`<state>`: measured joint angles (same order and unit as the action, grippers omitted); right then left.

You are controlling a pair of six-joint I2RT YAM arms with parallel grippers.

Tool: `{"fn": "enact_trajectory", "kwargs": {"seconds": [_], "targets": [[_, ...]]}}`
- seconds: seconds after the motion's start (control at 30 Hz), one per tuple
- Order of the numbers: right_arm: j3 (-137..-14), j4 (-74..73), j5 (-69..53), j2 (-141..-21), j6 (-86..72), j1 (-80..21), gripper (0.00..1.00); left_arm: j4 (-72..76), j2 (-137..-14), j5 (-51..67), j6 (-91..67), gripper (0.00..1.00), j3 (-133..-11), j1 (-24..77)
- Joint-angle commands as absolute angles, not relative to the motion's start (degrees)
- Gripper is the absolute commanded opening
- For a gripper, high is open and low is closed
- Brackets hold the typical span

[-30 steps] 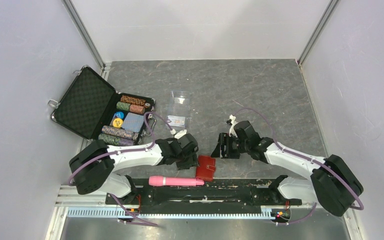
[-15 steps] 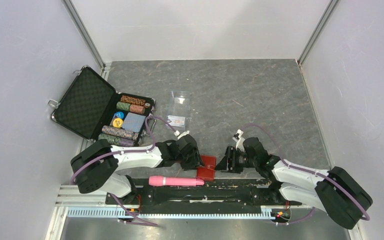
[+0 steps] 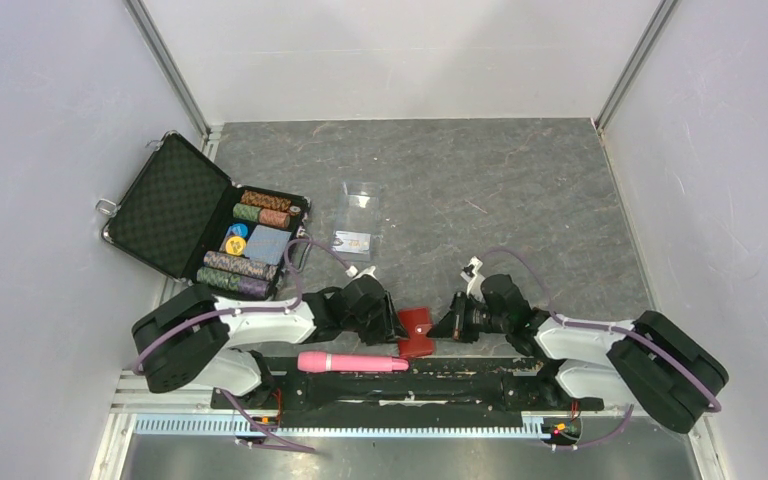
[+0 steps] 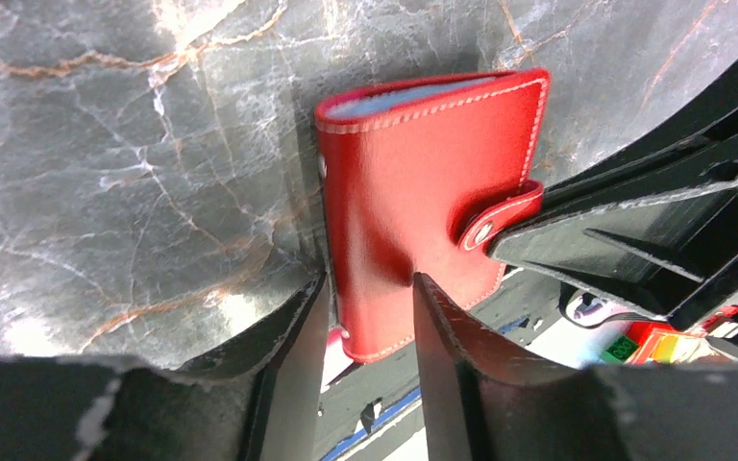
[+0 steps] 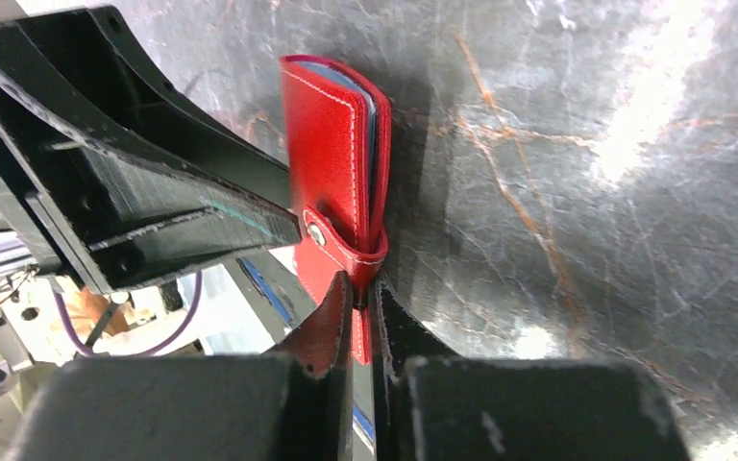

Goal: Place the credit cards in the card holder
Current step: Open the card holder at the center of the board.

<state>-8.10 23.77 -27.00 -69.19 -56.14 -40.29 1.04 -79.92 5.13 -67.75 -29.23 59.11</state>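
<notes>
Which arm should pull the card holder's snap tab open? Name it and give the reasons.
Right. The right tool is pinched on an edge of the card holder, beside its snap tab. The left tool stands open over the holder's face, better suited to steadying it.

no legible text, labels or numbers

Open chip briefcase left; pink cylinder near edge.

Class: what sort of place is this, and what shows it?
Probably a robotics test cell: plain white walls box in a grey tabletop, with a left arm and right arm bolted to a rail.
</notes>
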Motion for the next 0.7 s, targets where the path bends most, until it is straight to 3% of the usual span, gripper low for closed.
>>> {"fn": "enact_trajectory", "kwargs": {"seconds": [0.0, 0.13, 0.23, 0.4, 0.67], "targets": [[-12.47, 19.18, -23.56, -64.95, -52.08, -40.63, 0.00, 1.76, -75.72, 4.47, -69.11, 0.50, -28.04, 59.33], [-14.01, 14.35, -21.59, -60.31, -49.86, -40.60, 0.00, -3.41, -72.69, 2.16, -67.29, 0.75, -28.93, 59.30], [-14.24, 12.31, -20.18, -56.36, -49.77, -40.58, 0.00, -6.08, -70.02, 1.04, -66.14, 0.84, -29.44, 59.16], [-15.02, 9.53, -20.73, -52.31, -49.66, -40.56, 0.00, -3.42, -64.92, 2.64, -64.42, 0.89, -27.66, 58.03], [-18.15, 7.35, -24.45, -48.05, -51.15, -40.18, 0.00, 15.34, -57.70, 15.78, -64.17, 0.88, -19.12, 51.78]]}}
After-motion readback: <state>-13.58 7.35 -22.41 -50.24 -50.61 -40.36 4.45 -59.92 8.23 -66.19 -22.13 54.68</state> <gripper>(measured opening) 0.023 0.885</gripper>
